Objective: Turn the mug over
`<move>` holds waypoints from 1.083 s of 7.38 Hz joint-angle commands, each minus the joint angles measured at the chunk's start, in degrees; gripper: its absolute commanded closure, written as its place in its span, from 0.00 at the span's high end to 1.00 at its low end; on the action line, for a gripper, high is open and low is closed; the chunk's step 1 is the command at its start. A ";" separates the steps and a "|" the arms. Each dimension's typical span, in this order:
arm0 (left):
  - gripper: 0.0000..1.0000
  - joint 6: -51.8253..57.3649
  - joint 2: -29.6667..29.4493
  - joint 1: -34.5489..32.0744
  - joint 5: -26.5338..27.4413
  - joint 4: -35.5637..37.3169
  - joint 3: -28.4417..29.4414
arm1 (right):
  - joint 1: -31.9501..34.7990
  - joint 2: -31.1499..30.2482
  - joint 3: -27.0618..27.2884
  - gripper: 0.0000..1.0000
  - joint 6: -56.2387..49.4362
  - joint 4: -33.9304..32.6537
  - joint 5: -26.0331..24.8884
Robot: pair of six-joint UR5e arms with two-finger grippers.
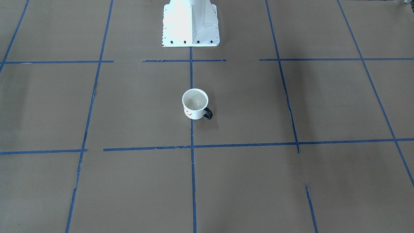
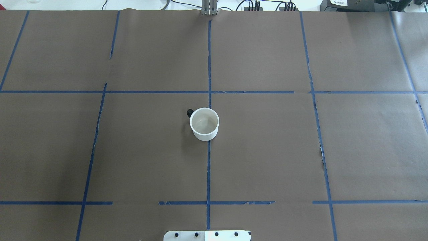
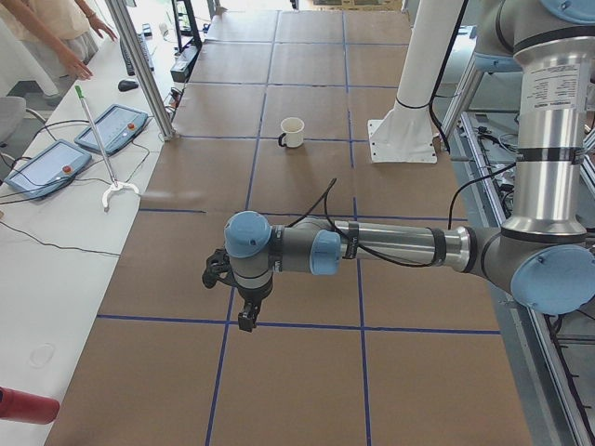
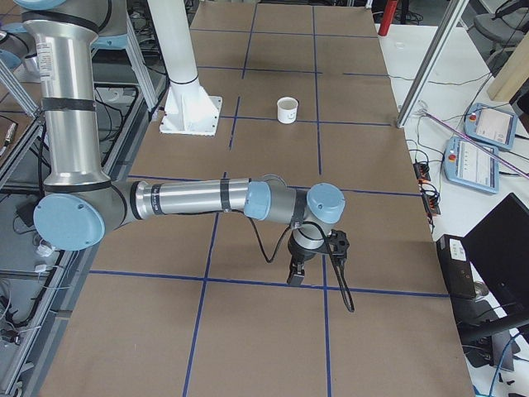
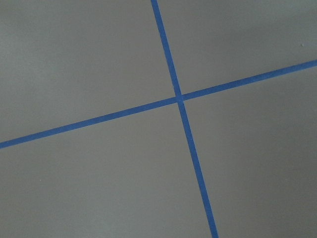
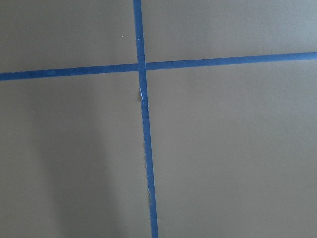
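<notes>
The small white mug [image 2: 204,124] stands upright, mouth up, on the brown paper near the table's middle. Its black handle points to the view's upper left overhead. In the front-facing view the mug [image 1: 195,104] shows a black smiley on its side. It also shows in the exterior left view [image 3: 292,132] and the exterior right view [image 4: 287,109]. My left gripper [image 3: 245,318] shows only in the exterior left view, far from the mug; it is open. My right gripper [image 4: 295,275] shows only in the exterior right view, far from the mug; it is open.
The white robot base [image 1: 190,24] stands behind the mug. Blue tape lines [image 2: 209,67] grid the brown paper. Teach pendants [image 3: 112,128] and a person [image 3: 56,28] are beside the table in the exterior left view. Both wrist views show only paper and tape.
</notes>
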 commanded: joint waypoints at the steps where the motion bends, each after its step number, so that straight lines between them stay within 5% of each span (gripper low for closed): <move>1: 1.00 -3.04 -0.06 -0.02 -0.64 -0.40 0.44 | 0.00 0.01 0.00 1.00 0.00 0.00 0.00; 8: 1.00 -2.87 -0.06 0.07 -0.03 -0.75 1.06 | 0.00 0.01 0.00 1.00 0.00 0.00 0.00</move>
